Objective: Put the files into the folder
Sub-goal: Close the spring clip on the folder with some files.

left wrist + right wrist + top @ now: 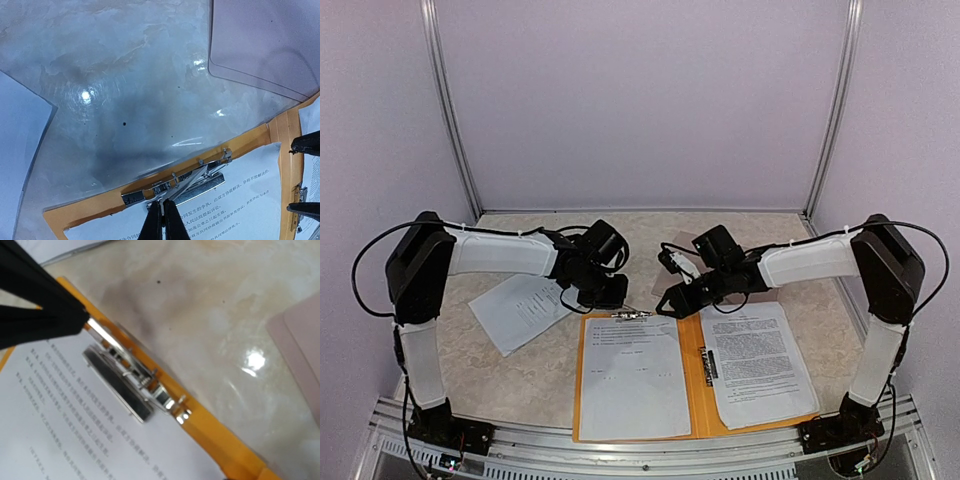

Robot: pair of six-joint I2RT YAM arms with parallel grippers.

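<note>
Top external view shows an orange folder (pixel 692 400) lying open and flat on the table (pixel 520 380) in the lower centre of the frame. A first sheet (pixel 632 380) of printed white paper covers the folder's left half. A second sheet (pixel 755 360), dense with text, lies on the right half, slightly tilted, and its right edge reaches past the orange. A third sheet (pixel 520 310) lies apart on the bare table, left of the folder and turned at an angle.

A metal clip (pixel 631 316) sits at the top edge of the folder's left half, its bar lying over the top of the first sheet. The left gripper (pixel 610 292) comes in from the upper left and meets this clip. In the left wrist view its fingers (pixel 156 222) are pressed together at the bottom of the frame. The right wrist view shows the clip's silver lever (pixel 107 337) coming straight out of those black tips, so the left gripper is clamped on the lever.

The right gripper (pixel 670 300) hangs just right of the clip, above the top of the folder's spine. Its two fingers (pixel 307 142) show at the right edge of the left wrist view. They stand clearly apart and hold nothing.

A greyish translucent cover (pixel 265 45) lies on the table beyond the folder, in the upper right of the left wrist view.
</note>
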